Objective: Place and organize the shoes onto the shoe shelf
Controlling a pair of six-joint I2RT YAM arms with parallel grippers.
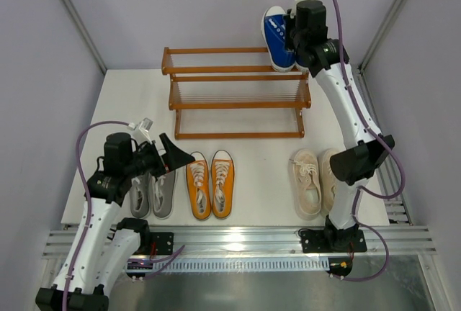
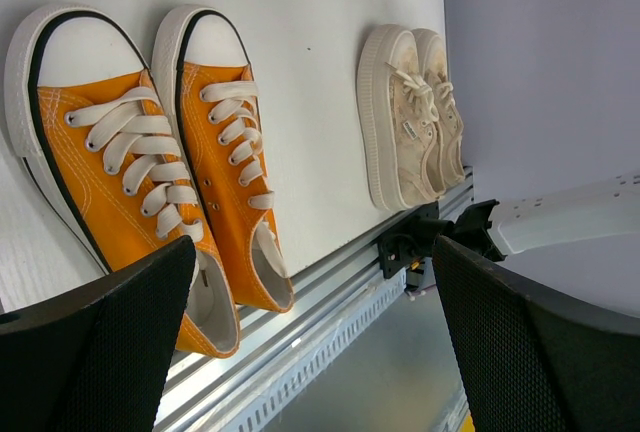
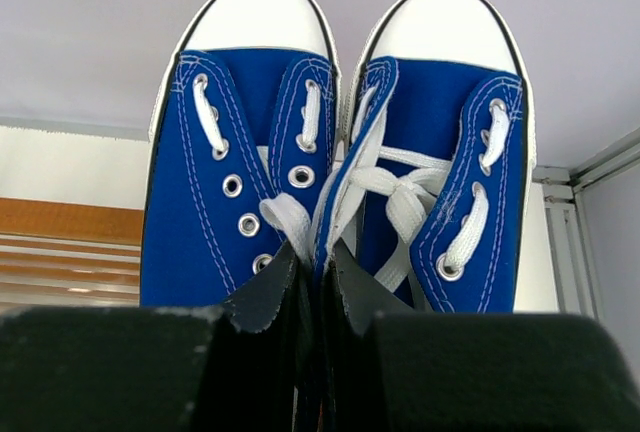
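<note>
My right gripper [image 1: 297, 36] is shut on the inner sides of the blue shoes [image 1: 279, 37] [image 3: 240, 152] and holds the pair above the right end of the wooden shoe shelf [image 1: 238, 88], toes pointing away. In the right wrist view my gripper [image 3: 318, 272] pinches both shoes together. My left gripper [image 1: 176, 158] is open and empty, just above the grey shoes [image 1: 153, 194]. The orange shoes [image 1: 210, 183] [image 2: 150, 152] lie on the table in front of the shelf. The cream shoes [image 1: 311, 180] [image 2: 410, 117] lie beside the right arm's base.
A metal rail [image 1: 238, 240] runs along the table's near edge with both arm bases on it. Walls stand close on both sides and behind the shelf. Both shelf tiers hold nothing.
</note>
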